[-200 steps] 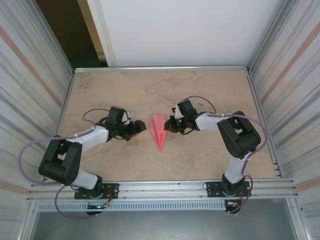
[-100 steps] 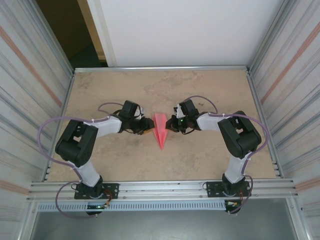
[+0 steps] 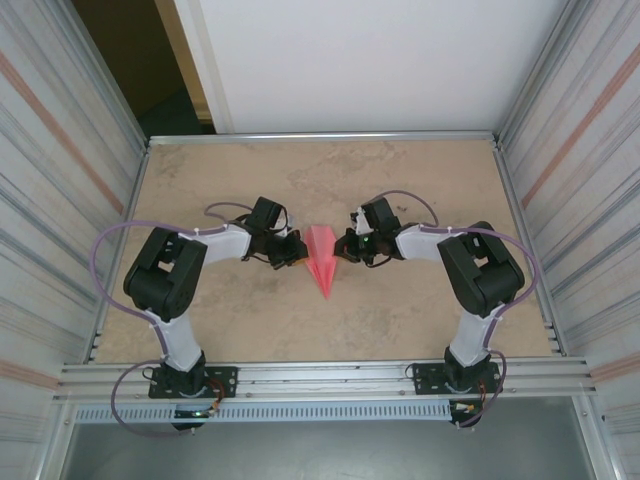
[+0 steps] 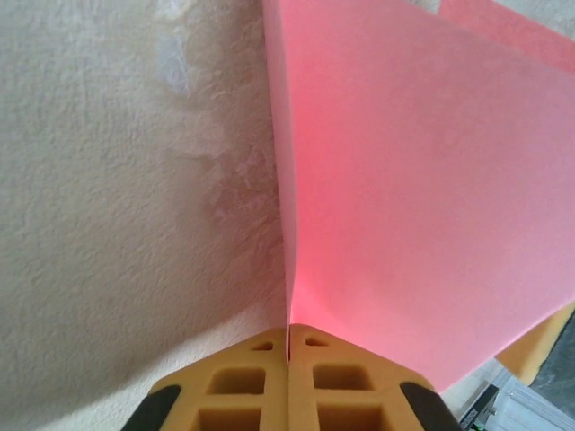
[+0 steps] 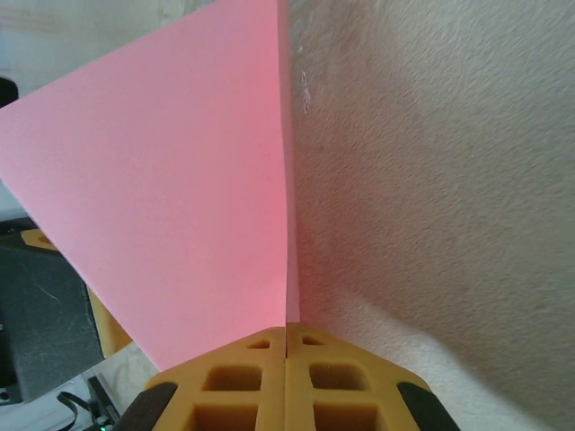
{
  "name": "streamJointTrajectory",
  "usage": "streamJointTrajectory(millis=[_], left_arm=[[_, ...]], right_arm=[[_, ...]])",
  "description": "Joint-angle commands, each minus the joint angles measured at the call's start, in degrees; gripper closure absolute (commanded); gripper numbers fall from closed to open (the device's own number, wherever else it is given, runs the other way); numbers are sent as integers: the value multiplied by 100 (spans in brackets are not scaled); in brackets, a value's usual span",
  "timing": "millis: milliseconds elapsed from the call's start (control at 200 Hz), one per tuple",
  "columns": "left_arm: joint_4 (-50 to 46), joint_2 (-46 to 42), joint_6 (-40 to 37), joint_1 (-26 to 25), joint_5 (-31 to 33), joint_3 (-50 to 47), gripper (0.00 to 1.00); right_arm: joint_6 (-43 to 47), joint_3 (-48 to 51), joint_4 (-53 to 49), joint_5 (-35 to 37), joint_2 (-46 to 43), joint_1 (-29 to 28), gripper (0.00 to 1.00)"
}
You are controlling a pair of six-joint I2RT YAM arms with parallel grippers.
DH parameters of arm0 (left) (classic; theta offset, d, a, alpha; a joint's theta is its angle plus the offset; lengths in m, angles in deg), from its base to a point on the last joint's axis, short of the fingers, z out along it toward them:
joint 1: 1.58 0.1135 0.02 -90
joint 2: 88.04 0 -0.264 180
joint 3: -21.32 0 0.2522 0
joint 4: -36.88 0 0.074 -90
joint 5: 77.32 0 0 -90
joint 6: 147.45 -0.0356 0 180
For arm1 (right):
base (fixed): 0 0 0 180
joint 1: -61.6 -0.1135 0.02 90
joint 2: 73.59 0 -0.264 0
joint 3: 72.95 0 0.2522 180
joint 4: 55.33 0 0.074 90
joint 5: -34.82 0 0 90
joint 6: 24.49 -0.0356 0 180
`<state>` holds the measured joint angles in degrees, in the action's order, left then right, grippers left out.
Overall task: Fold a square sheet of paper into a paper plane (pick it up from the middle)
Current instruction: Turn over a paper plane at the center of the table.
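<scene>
The paper plane (image 3: 320, 258) sits between the left gripper (image 3: 299, 254) and right gripper (image 3: 342, 250), each clamped on its edge.

robot lab cell w/ corrugated metal walls (image 3: 60, 170), alu rail (image 3: 330, 372), beige tabletop (image 3: 400, 320), white back panel (image 3: 370, 60)

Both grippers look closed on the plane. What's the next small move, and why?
Probably ease both grippers slightly apart to spread it open: the left gripper and right gripper are each shut on an opposite side of the paper plane.
</scene>
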<state>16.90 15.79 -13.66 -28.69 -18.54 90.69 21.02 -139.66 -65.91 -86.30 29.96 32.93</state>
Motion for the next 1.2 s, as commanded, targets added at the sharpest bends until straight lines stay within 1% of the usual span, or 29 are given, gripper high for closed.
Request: streamJointTrajectory(millis=[0, 215, 436, 581, 832, 872, 947, 1027, 1117, 1158, 1193], left_arm=[[-156, -248, -197, -31, 128, 84, 99], [251, -731, -196, 6, 363, -155, 98], [670, -482, -4, 57, 232, -318, 96], [716, -362, -63, 57, 275, -416, 94], [754, -112, -99, 57, 180, -453, 93], [732, -69, -92, 57, 155, -440, 92], [703, -6, -72, 57, 117, -420, 92], [679, 22, -68, 57, 94, -402, 91], [658, -2, -64, 57, 82, -385, 91], [648, -17, -73, 62, 63, -361, 91], [632, -26, -74, 61, 51, -351, 91]], right_arm=[[39, 66, -165, 133, -373, 51, 99], [105, 140, -343, 457, -739, 167, 100], [55, 179, -373, 558, -506, 186, 99], [-32, 220, -354, 691, -322, 219, 99], [-68, 112, -466, 632, 23, 220, 97], [-64, 82, -516, 611, 36, 221, 95], [-64, 50, -583, 618, -67, 219, 88], [18, 5, -768, 716, -318, 211, 76], [188, -18, -1071, 1044, -684, 141, 62], [278, -22, -1244, 1236, -832, 76, 57], [369, -39, -1383, 1349, -926, 2, 56]])
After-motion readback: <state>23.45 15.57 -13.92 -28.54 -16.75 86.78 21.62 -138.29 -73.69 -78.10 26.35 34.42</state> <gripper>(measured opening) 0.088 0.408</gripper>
